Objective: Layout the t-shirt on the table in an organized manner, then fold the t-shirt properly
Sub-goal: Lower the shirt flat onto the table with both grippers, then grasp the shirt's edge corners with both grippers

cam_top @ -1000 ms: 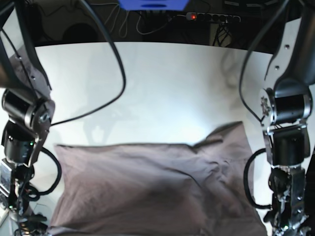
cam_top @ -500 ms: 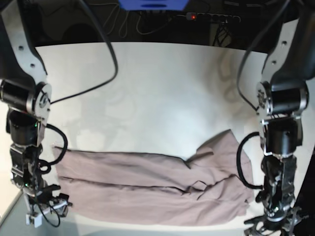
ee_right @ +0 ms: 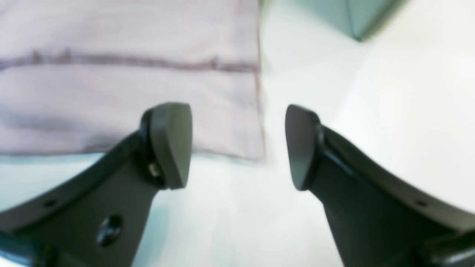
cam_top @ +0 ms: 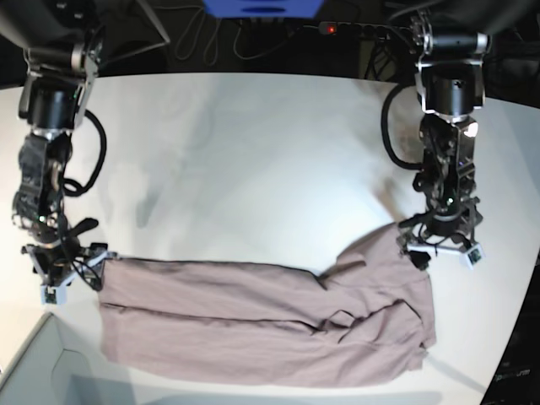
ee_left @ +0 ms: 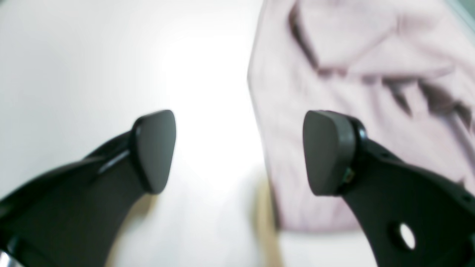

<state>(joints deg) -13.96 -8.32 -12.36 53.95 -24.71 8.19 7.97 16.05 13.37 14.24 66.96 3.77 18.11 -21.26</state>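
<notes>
— Where's the t-shirt (cam_top: 261,321)?
— Flat on the table (cam_top: 253,152), folded lengthwise. Left gripper (ee_left: 237,152) and right gripper (ee_right: 237,146) both gape, holding nothing.
— Looks soft, floppy, light. I'd pinch the corners.

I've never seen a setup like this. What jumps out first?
A mauve t-shirt lies folded into a long band across the near part of the white table. An arm stands at each end: the left gripper at the rumpled end on the base view's right, the right gripper at the neat end on its left. Both are open and hold nothing.
</notes>
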